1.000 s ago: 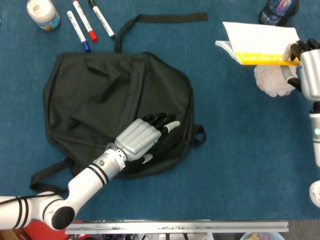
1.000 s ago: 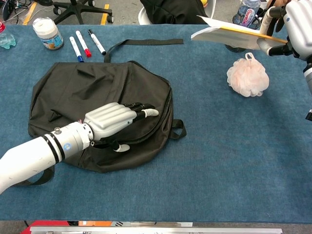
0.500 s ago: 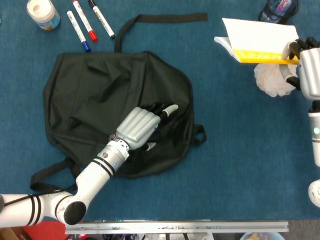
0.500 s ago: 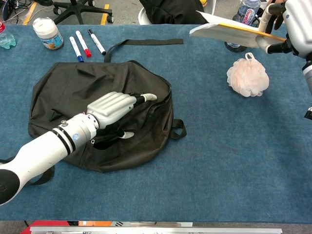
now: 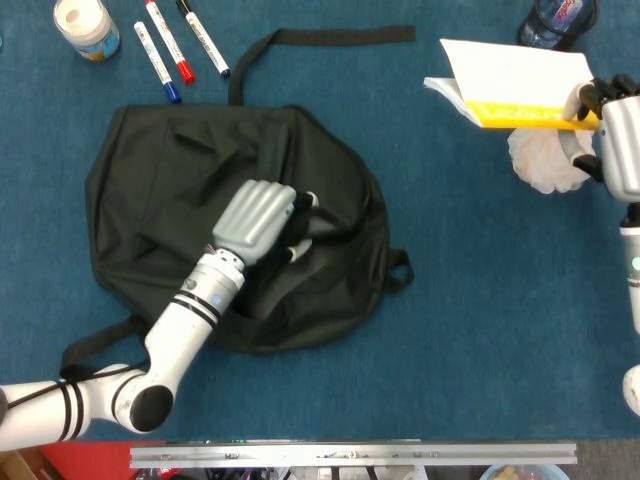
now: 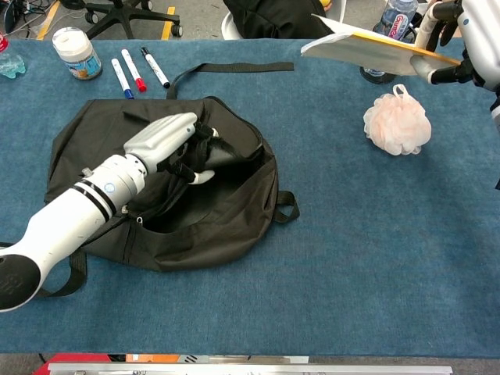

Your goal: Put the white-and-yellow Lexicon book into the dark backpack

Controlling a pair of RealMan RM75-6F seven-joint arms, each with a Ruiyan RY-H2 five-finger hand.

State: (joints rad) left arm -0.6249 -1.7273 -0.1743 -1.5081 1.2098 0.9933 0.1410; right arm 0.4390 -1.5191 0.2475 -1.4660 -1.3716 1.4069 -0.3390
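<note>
1. At the far left of the counter (image 6: 328,258) a jar (image 5: 86,25) and three markers (image 5: 180,40) are seen, well apart from the work.
2. The backpack (image 5: 160,180) is laid flat at centre-left, its strap (image 5: 320,38) trailing to the far side.
3. The left hand (image 6: 168,141) is seen on the backpack with its fingers curled around a fold of the fabric at the opening, which is lifted and gapes toward the right; the fabric is judged to be gripped.
4. A pink sponge (image 6: 397,123) lies on the counter at the right, beneath the book.
5. The book (image 5: 515,85) is held in the air at the far right, its right end clamped in the right hand (image 5: 608,135), which is partly cut off by the frame edge.
6. The book's long axis runs left to right, its free end pointing toward the backpack. The opening lies left of and nearer than the book, so a leftward, downward carry by the right hand is judged to be needed.
</note>
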